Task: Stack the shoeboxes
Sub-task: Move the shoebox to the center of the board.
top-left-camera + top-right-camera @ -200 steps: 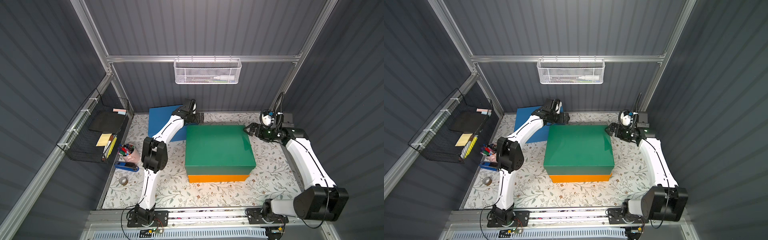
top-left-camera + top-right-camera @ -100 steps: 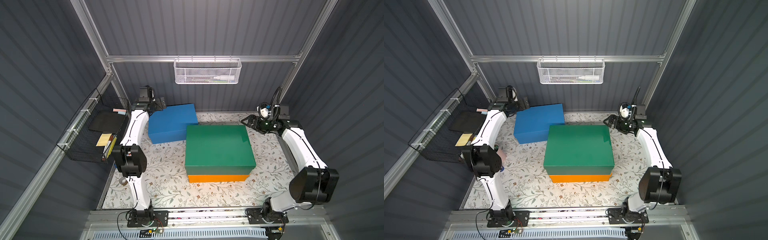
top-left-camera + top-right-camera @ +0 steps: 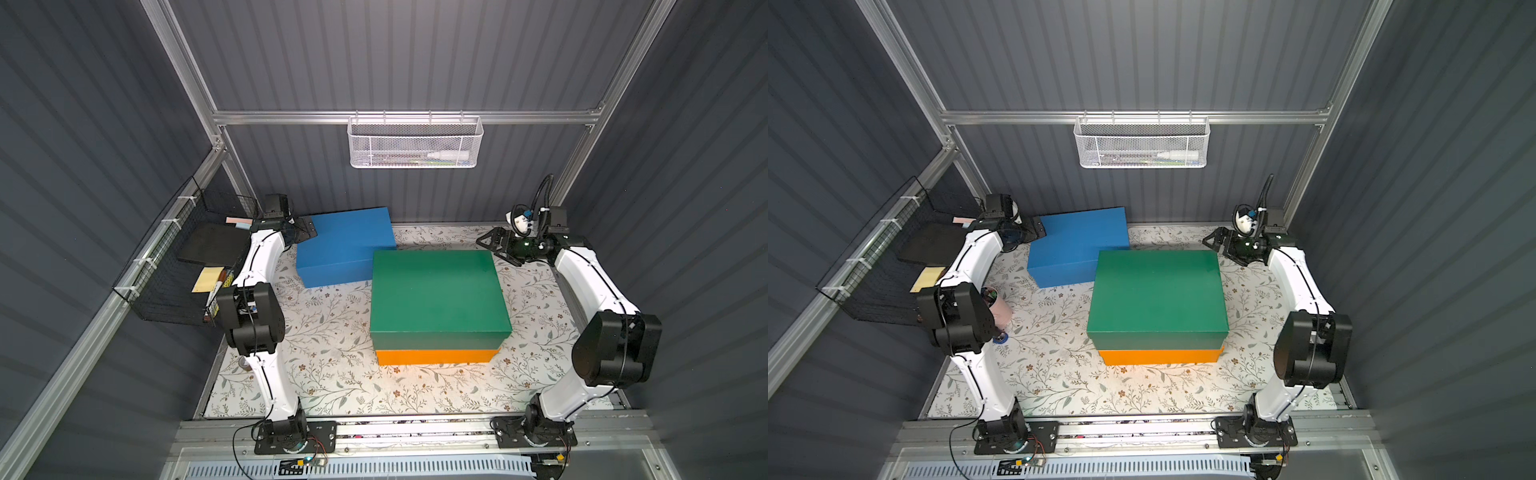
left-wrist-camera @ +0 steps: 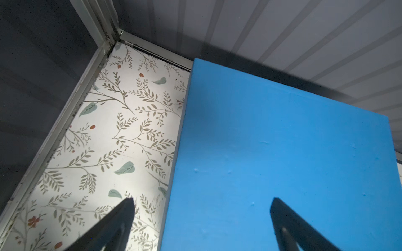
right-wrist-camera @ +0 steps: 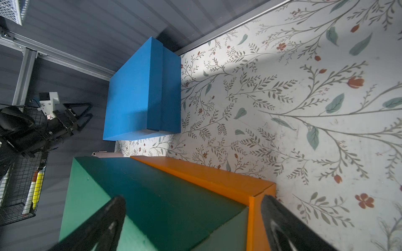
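Jaws wide, empty on left hand [image 3: 305,227], over blue shoebox [image 3: 345,245] end edge, back-left; same on right hand [image 3: 496,249], beside green shoebox [image 3: 436,291] stacked on orange shoebox [image 3: 436,356]. Left wrist view shows blue only; right wrist view all three. Floral bench [image 3: 332,340], grey ribbed walls [image 3: 415,62].

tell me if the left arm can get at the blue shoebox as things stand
Probably yes: the left hand is open right at one end of the blue shoebox, and nothing stands between them.
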